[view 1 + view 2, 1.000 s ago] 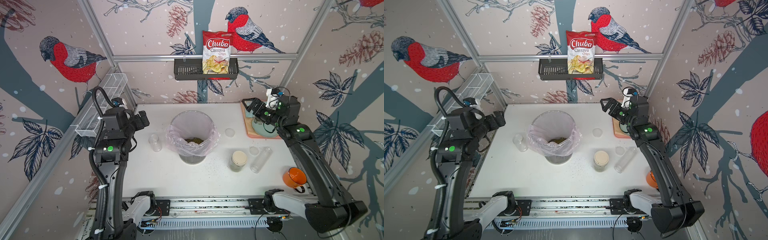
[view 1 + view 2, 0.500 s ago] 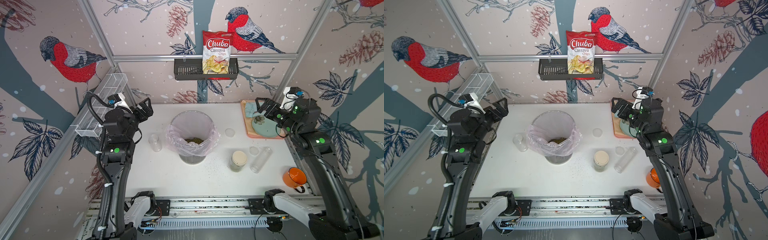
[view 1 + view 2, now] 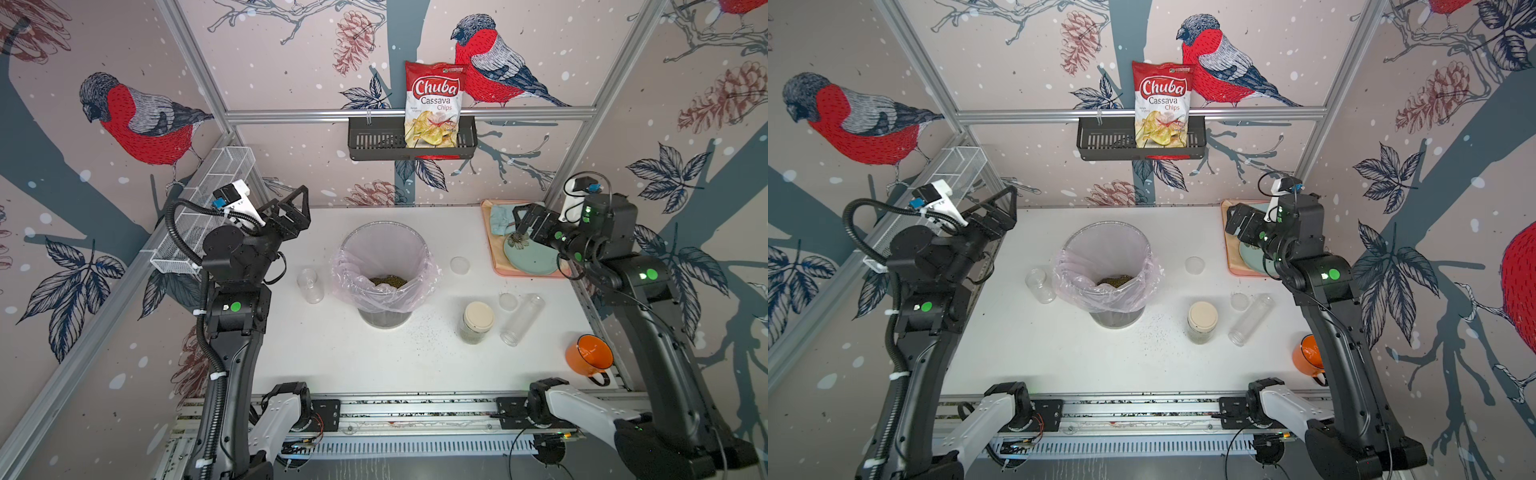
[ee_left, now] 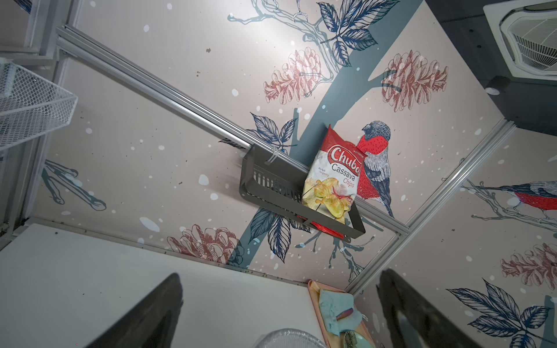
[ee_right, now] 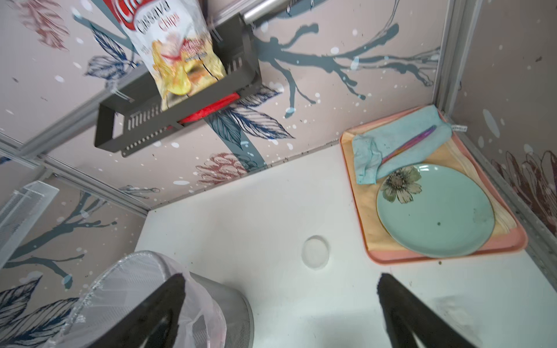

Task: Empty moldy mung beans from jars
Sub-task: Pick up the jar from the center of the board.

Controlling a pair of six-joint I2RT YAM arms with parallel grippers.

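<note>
Now both tools are spread wide and hold nothing. The left tool [image 4: 280, 274] is up in the air, far to the left of the bin [image 3: 424, 245], close to the white wire basket [image 3: 216, 195] on the side wall. The right tool [image 5: 280, 281] hangs behind and to the right of the bin, over the pink tray [image 3: 496, 266] in the back corner. A heap of mung beans [image 3: 388, 281] lies at the bottom of the bin. A short jar [image 3: 310, 285] with no lid stands just left of the bin. Right of the bin and a bit to the front, the lidded jar [image 3: 478, 322] stands with some beans inside, and the tall jar [image 3: 521, 320] lies on its side just beside it. The worktop [image 3: 332, 357] in front of the bin is bare and wide. An orange mug [image 3: 589, 356] sits far right of the bin, at the worktop's edge.
</note>
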